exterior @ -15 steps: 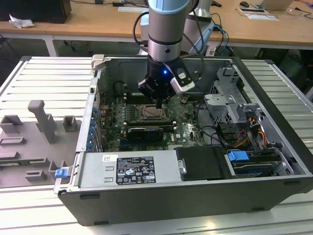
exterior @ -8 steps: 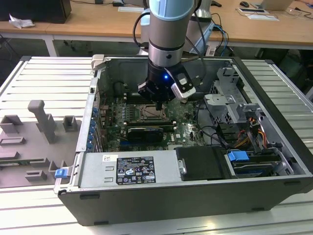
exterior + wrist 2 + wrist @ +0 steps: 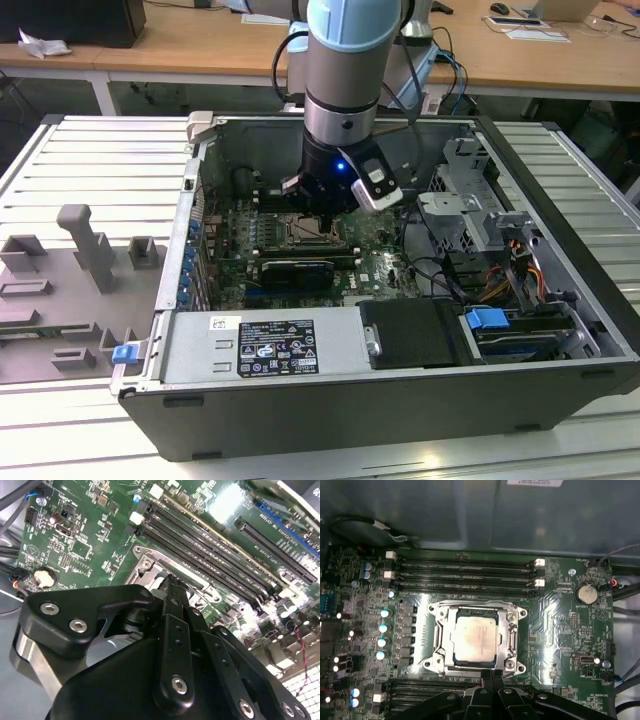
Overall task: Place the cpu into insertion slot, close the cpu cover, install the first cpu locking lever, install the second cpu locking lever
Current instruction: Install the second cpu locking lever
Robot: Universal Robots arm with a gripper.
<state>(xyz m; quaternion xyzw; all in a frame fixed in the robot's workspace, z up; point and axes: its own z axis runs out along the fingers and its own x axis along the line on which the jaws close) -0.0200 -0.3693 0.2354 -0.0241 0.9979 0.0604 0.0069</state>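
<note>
In the first wrist view the cpu (image 3: pixel 472 637) lies flat in the insertion slot (image 3: pixel 519 614) on the green motherboard, its pale metal face showing. The cpu cover (image 3: pixel 443 632) lies down around it as a silver frame. My gripper (image 3: pixel 488 673) is at the socket's edge with its black fingers pressed together and nothing visible between them. In the second wrist view the gripper (image 3: pixel 170 580) reaches down to the socket's silver rim (image 3: pixel 145 562). From the exterior view the gripper (image 3: pixel 318 214) hangs inside the open computer case just over the insertion slot (image 3: pixel 303 233).
Long black memory slots (image 3: pixel 465 572) run beside the socket, with a second set (image 3: pixel 427 687) on its other side. A round coin battery (image 3: pixel 586 593) and capacitors (image 3: pixel 384 627) stand nearby. Case walls (image 3: pixel 330 400), a drive cage (image 3: pixel 470 200) and cables (image 3: pixel 440 270) surround the board.
</note>
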